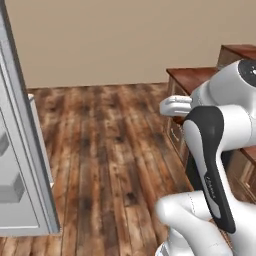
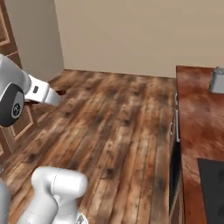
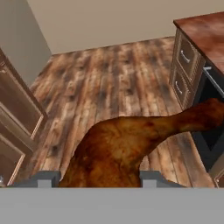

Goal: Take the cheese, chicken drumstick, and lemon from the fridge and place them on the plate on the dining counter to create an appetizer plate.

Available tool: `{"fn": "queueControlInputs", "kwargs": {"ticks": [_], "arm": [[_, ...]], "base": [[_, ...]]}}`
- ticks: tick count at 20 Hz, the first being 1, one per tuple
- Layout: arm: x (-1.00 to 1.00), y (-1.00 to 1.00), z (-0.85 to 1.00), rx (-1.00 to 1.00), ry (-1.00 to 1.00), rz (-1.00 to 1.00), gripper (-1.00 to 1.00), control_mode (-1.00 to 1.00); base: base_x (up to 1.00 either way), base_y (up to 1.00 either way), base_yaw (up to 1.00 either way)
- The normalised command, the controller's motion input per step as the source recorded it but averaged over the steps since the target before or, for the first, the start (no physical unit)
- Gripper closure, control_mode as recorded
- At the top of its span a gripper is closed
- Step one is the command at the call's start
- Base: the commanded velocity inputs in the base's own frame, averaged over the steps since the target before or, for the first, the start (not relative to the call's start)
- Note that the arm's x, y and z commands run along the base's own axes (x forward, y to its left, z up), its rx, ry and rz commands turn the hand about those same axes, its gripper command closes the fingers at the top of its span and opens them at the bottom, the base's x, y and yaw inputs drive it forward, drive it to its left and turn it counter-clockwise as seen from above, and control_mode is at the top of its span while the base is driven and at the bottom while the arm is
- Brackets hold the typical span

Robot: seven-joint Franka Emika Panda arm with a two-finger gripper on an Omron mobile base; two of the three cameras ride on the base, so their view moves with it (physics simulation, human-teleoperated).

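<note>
hand view shows the chicken drumstick sitting right between the two finger tips of the gripper. its fat end is down by the jaws and its thin end points up and away to the right of them, so its long line runs slanted out from the jaws. the jaws are about half open and they are squeezing the fat end from both sides, so the gripper is holding the drumstick and nothing else. the robot has one arm, so that arm does the carrying. under the drumstick, far below the jaws, is the wooden floor, and off to the right of the jaws is a wood counter with drawers. in the left base view the open door of the fridge is at the far left, well apart from the arm. i think the drumstick is out of the fridge and next it must go to the plate on the dining counter. the cheese and the lemon are not done yet, i think.
</note>
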Motion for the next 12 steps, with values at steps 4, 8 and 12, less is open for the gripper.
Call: {"fn": "queueControlInputs", "kwargs": {"ticks": [4,8,12], "arm": [[0.0,0.0,0.0,0.0,0.0,0.0,1.0,1.0],[0.0,0.0,0.0,0.0,0.0,0.0,1.0,1.0],[0.0,0.0,0.0,0.0,0.0,0.0,1.0,1.0]], "base": [[1.0,0.23,-0.35],[1.0,0.33,-0.32],[1.0,0.43,-0.31]]}}
